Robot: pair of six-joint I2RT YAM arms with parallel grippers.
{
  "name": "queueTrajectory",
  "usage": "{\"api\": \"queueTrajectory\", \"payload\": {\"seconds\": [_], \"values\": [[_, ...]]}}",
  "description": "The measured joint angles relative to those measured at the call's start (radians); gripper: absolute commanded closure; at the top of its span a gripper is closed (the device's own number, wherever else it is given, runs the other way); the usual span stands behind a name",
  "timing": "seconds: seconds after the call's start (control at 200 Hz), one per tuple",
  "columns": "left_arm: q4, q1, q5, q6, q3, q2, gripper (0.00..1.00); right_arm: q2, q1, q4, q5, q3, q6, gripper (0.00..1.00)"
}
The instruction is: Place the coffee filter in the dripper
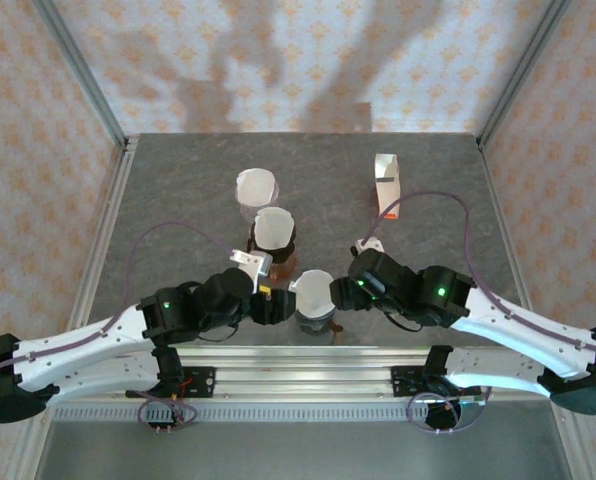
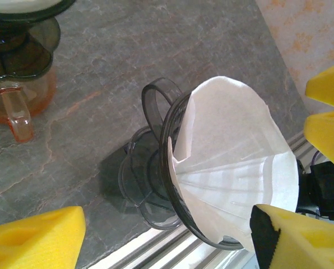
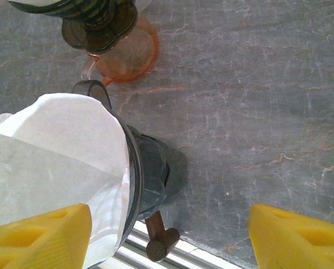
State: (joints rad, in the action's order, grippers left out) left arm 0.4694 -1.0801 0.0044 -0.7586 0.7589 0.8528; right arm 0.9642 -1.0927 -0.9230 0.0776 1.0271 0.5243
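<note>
You've got filter [image 2: 234, 145] sitting in dripper [image 2: 142, 179]; left gripper [image 1: 276, 306] and right gripper [image 1: 344, 293] both wide open, holding nothing.

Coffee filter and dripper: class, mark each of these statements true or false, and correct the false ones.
1. The coffee filter sits in the dripper. True.
2. The left gripper is clamped on the filter. False: its jaws stand open, one on either side of the dripper.
3. The orange carafe lies tipped over. False: it stands upright with a second dripper on top.
4. The right gripper is open. True.
</note>
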Motion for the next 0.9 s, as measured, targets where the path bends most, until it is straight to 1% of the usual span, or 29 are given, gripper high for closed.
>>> {"api": "queueTrajectory", "payload": {"seconds": [0.145,0.2,0.265,0.33,0.36,0.415,0.551,0.701,0.781,0.841,0.901], "values": [[0.039,0.0,-0.09,0.0,0.0,-0.089,0.08,-0.048,0.0,-0.003,0.032,-0.009,0.013,0.26],[0.05,0.001,-0.14,-0.002,-0.005,-0.148,0.09,-0.078,0.0,-0.003,0.047,-0.028,0.023,0.26],[0.056,0.016,-0.187,-0.004,-0.026,-0.232,0.18,-0.111,0.0,-0.003,0.063,-0.056,0.033,0.26],[0.062,0.05,-0.225,-0.015,-0.061,-0.313,0.28,-0.138,0.0,-0.003,0.079,-0.089,0.048,0.26],[0.068,0.066,-0.235,-0.024,-0.075,-0.341,0.3,-0.148,0.0,-0.002,0.083,-0.105,0.053,0.27],[0.077,0.093,-0.247,-0.029,-0.103,-0.376,0.32,-0.163,0.0,-0.003,0.084,-0.138,0.061,0.27],[0.091,0.108,-0.228,-0.048,-0.184,-0.366,0.36,-0.209,0.0,0.015,0.057,-0.243,0.081,0.31],[0.072,0.108,-0.164,-0.095,-0.303,-0.345,0.5,-0.285,0.0,0.043,-0.014,-0.362,0.105,0.36],[0.028,0.108,-0.116,-0.126,-0.37,-0.329,0.51,-0.316,0.0,0.069,-0.062,-0.416,0.116,0.37],[-0.01,0.101,-0.085,-0.147,-0.408,-0.293,0.51,-0.328,0.0,0.089,-0.1,-0.45,0.123,0.4],[-0.048,0.072,-0.064,-0.168,-0.438,-0.248,0.51,-0.333,-0.007,0.116,-0.137,-0.484,0.131,0.42]]}}
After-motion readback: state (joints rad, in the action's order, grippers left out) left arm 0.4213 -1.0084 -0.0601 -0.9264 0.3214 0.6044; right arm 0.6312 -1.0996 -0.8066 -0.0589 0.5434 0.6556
